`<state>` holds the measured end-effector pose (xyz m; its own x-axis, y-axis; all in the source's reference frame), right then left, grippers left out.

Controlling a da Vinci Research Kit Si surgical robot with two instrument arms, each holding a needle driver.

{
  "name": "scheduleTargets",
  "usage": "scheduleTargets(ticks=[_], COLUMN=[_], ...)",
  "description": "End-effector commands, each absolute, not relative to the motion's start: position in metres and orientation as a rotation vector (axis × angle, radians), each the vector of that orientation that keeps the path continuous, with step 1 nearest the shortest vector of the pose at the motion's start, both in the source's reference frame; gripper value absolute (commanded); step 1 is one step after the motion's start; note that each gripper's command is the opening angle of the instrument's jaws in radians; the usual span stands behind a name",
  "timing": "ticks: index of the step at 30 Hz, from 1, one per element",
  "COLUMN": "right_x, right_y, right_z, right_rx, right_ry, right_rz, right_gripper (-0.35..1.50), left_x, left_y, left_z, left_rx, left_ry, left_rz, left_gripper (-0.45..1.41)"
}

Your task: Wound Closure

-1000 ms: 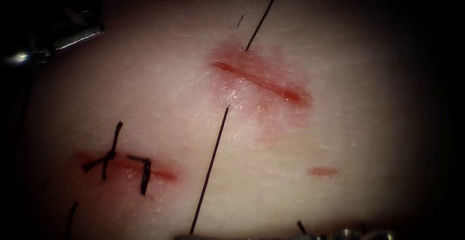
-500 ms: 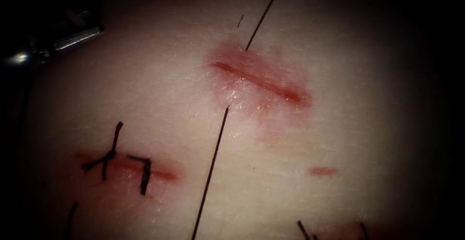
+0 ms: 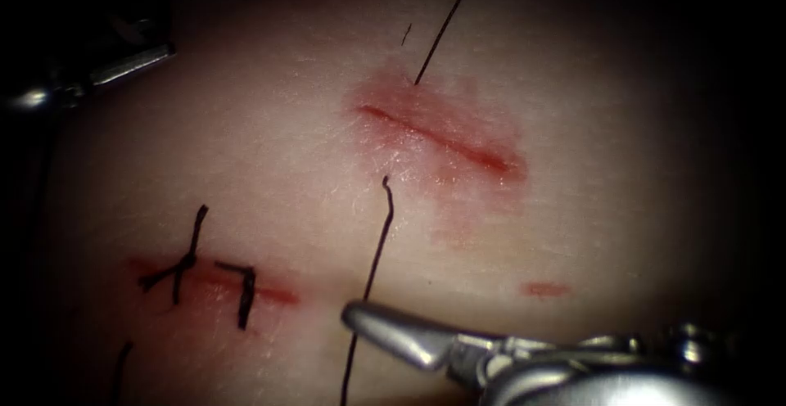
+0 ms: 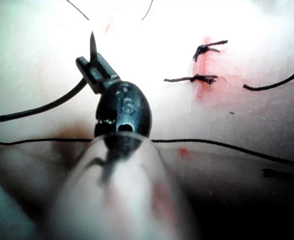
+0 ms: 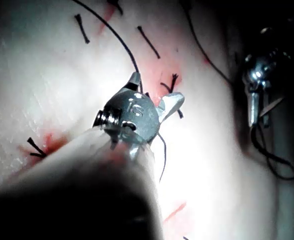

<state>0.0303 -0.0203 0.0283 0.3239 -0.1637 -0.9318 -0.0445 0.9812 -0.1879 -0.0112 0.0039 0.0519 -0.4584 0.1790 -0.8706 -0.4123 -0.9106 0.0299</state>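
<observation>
Tools: two, the left tool [image 3: 123, 62] and the right tool [image 3: 385, 324]. Cuts on the tissue [image 3: 246, 152]: one open cut [image 3: 442, 137] and at least two stitched cuts [image 3: 213, 279]. Stitches across the stitched cut at the left of the endoscope view: two [image 3: 184, 263] [image 3: 244, 287]. Thread [image 3: 372, 267]: two visible runs, one on each side of the open cut. Needle [image 4: 93, 45]: one, in the left wrist view.
</observation>
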Motion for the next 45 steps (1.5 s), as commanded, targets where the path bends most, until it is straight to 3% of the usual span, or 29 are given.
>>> scheduleTargets(ticks=[1,10,31,36,37,38,39,45], right_x=[0.0307,0.0292,0.031,0.0321,0.0324,0.0324,0.032,0.0311], right_y=[-0.019,-0.018,-0.017,-0.017,-0.017,-0.017,-0.018,-0.018], right_z=[0.029,0.032,0.045,0.046,0.046,0.046,0.046,0.045], right_rx=[-0.204,-0.244,-0.182,-0.183,-0.181,-0.181,-0.183,-0.194], right_ry=[1.234,1.199,1.138,1.131,1.133,1.133,1.129,1.097], right_rz=[-0.087,-0.05,-0.088,-0.091,-0.087,-0.087,-0.087,-0.073], right_gripper=[1.48,1.41,1.36,1.26,0.67,0.67,-0.35,-0.35], left_x=[-0.0117,-0.0116,-0.0117,-0.0117,-0.0117,-0.0117,-0.0117,-0.0117], left_y=[0.004,0.004,0.004,0.004,0.004,0.004,0.004,0.004], left_z=[0.052,0.052,0.053,0.053,0.053,0.053,0.053,0.053], left_rx=[-1.391,-1.392,-1.39,-1.39,-1.389,-1.389,-1.389,-1.389], left_ry=[0.337,0.337,0.338,0.339,0.339,0.339,0.339,0.339], left_rz=[2.396,2.396,2.399,2.399,2.399,2.399,2.399,2.399], left_gripper=[-0.45,-0.45,-0.45,-0.45,-0.45,-0.45,-0.45,-0.45])
